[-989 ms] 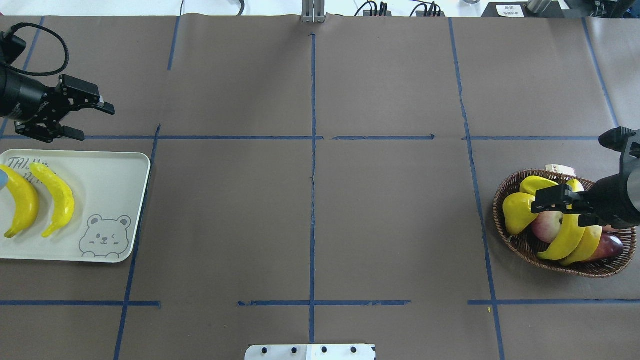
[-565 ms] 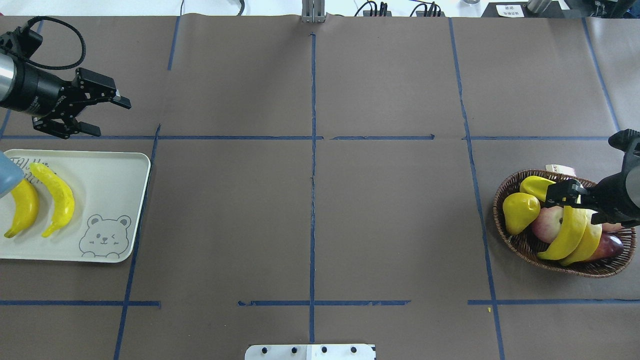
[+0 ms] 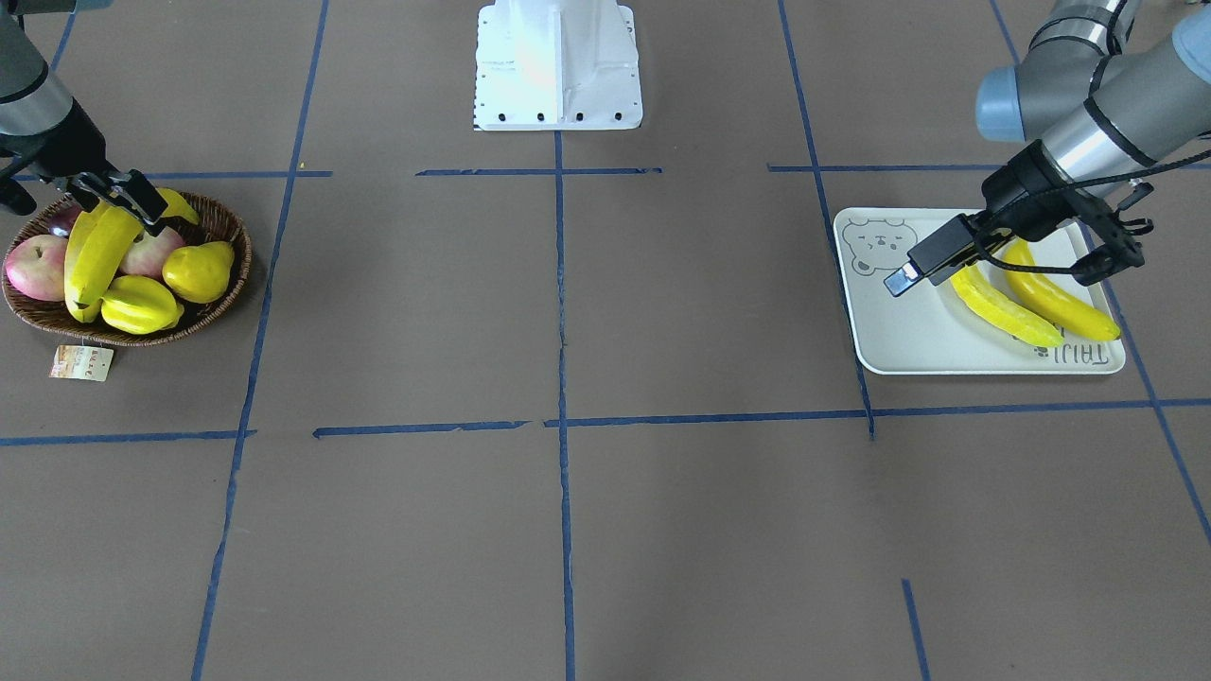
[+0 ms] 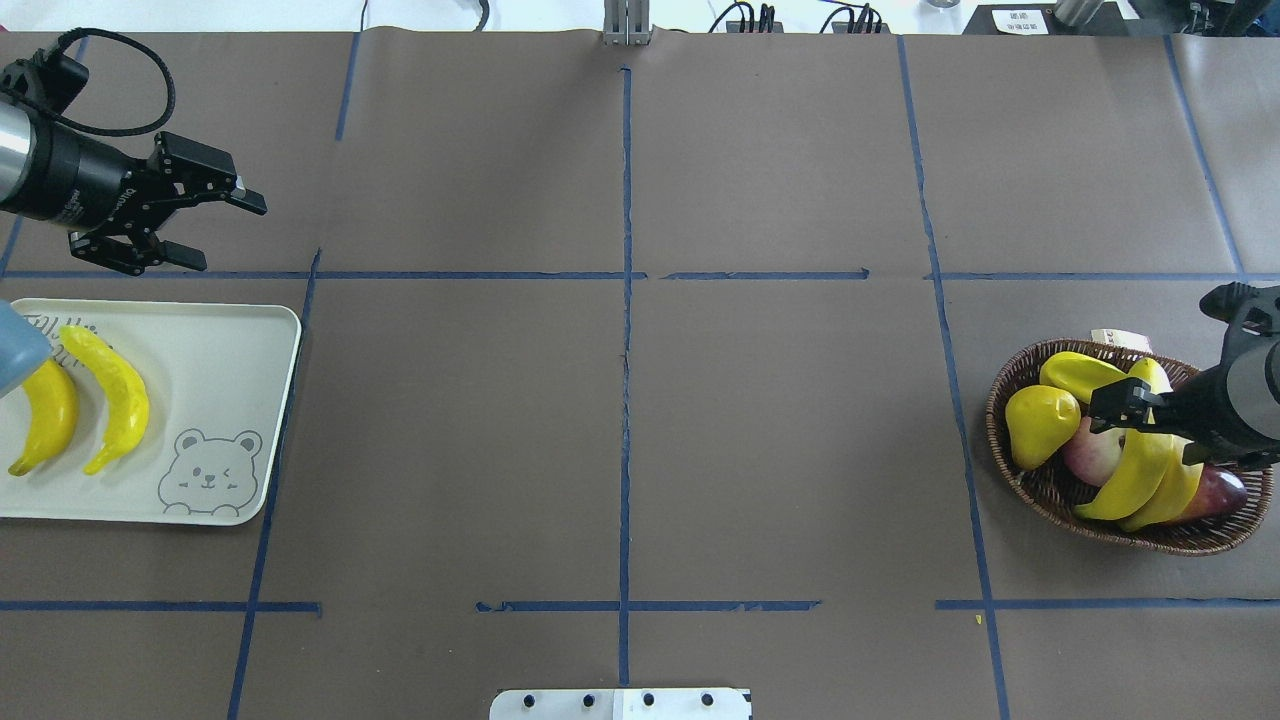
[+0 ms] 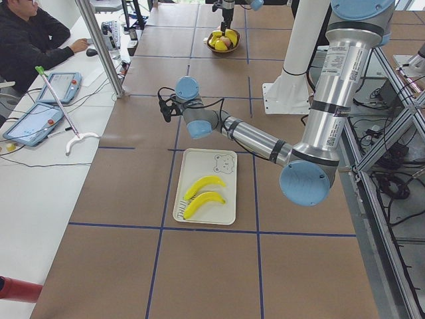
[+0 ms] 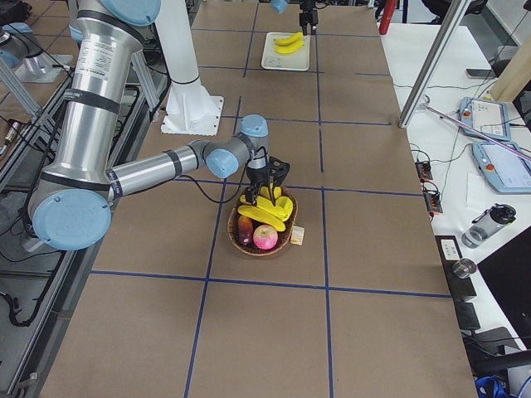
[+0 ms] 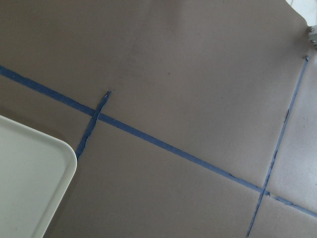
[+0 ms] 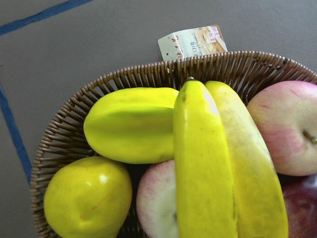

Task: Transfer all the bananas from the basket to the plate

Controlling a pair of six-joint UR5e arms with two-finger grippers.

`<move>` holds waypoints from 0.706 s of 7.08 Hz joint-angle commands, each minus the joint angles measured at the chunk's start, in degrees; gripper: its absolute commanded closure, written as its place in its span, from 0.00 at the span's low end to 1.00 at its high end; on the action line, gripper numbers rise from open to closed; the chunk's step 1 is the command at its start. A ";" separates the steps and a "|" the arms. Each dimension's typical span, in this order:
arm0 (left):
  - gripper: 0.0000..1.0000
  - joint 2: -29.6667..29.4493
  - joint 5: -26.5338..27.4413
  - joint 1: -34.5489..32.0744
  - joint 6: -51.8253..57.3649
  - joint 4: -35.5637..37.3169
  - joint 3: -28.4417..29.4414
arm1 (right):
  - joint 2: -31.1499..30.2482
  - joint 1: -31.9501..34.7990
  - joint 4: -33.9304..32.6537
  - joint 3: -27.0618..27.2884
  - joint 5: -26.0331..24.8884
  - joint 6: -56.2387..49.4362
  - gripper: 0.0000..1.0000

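Observation:
Two bananas [image 4: 118, 395] [image 4: 45, 415] lie side by side on the pale plate [image 4: 220, 340] at the table's left end. Another two bananas [image 4: 1135, 470] [image 4: 1175, 485] lean across the other fruit in the wicker basket [image 4: 1005, 470] at the right end, and they lie in the middle of the right wrist view [image 8: 203, 163]. My right gripper [image 4: 1145, 425] hangs over the basket, open, with a finger on either side of the bananas' upper ends. My left gripper [image 4: 232, 237] is open and empty, above the bare table just beyond the plate's far edge.
The basket also holds a yellow pear [image 4: 1040, 425], a starfruit [image 4: 1075, 372] and apples [image 4: 1090, 450]. Its paper tag [image 4: 1118, 338] lies on the table behind it. A person [image 5: 33, 40] sits at a side desk. Blue tape lines cross the brown table cover.
My left gripper has barely moved. My right gripper has come lower, over the bananas in the basket.

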 commanded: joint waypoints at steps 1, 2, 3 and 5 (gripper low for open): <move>0.00 -0.02 0.02 0.06 0.08 0.00 -0.14 | -0.13 -0.89 -0.03 -0.13 -0.15 0.20 0.00; 0.00 -0.02 0.02 0.06 0.00 0.00 -0.14 | -0.31 -0.89 -0.03 -0.13 -0.24 0.38 0.06; 0.00 -0.02 -0.06 -0.03 0.08 0.00 -0.14 | -0.57 -0.71 -0.12 -0.13 -0.24 0.29 0.46; 0.00 -0.02 -0.06 0.06 0.08 0.00 -0.14 | -0.57 -0.71 -0.12 -0.04 -0.06 0.20 0.85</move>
